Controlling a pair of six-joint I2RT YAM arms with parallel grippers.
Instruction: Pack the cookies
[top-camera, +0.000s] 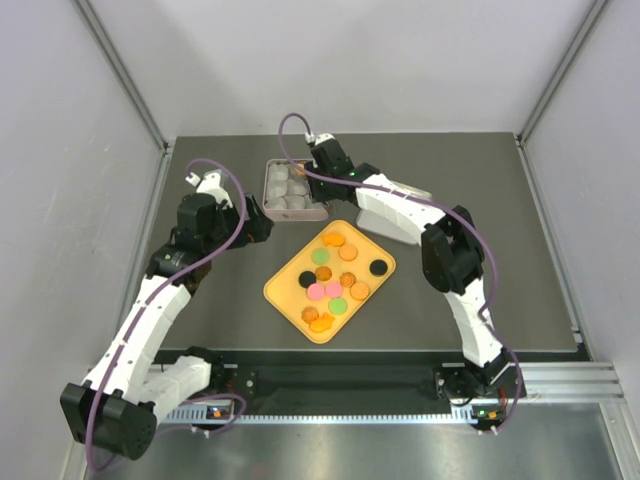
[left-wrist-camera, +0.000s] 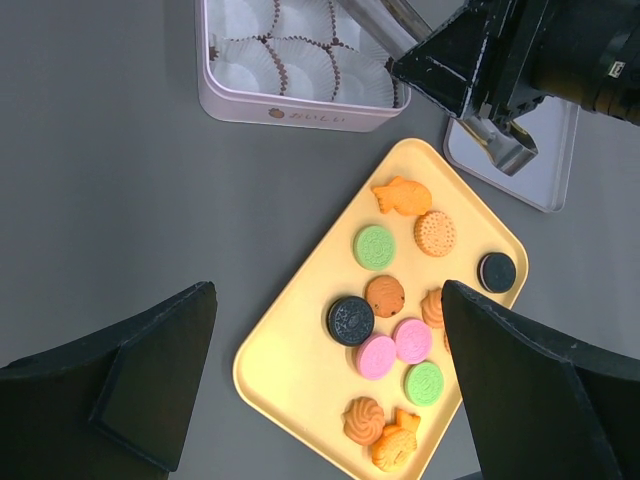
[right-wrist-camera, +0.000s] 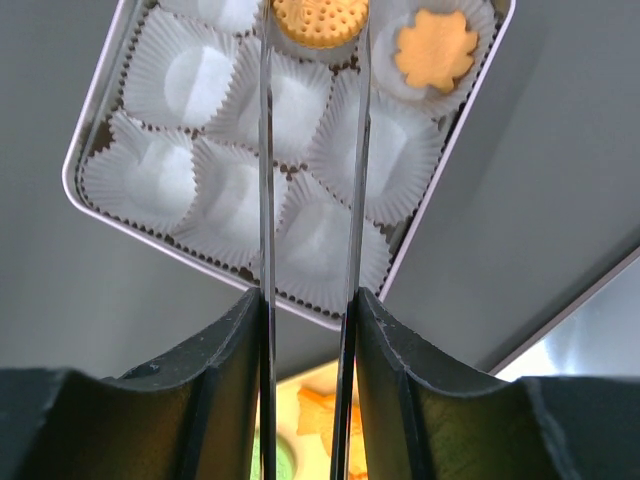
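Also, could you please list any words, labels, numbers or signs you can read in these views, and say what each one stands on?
No text reads clearly enough to quote.
Tin, pink side wall: a short brown line of characters beside a small emblem, too small and blurred to read.
Right arm, black housing: tiny white marks, too small to read.
Tray and cookies: no writing visible.

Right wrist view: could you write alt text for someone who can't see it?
The right gripper pinches a round orange cookie between two long thin fingers, over a tin of white paper cups. A leaf-shaped cookie sits in the neighbouring cup; the others in view are empty.
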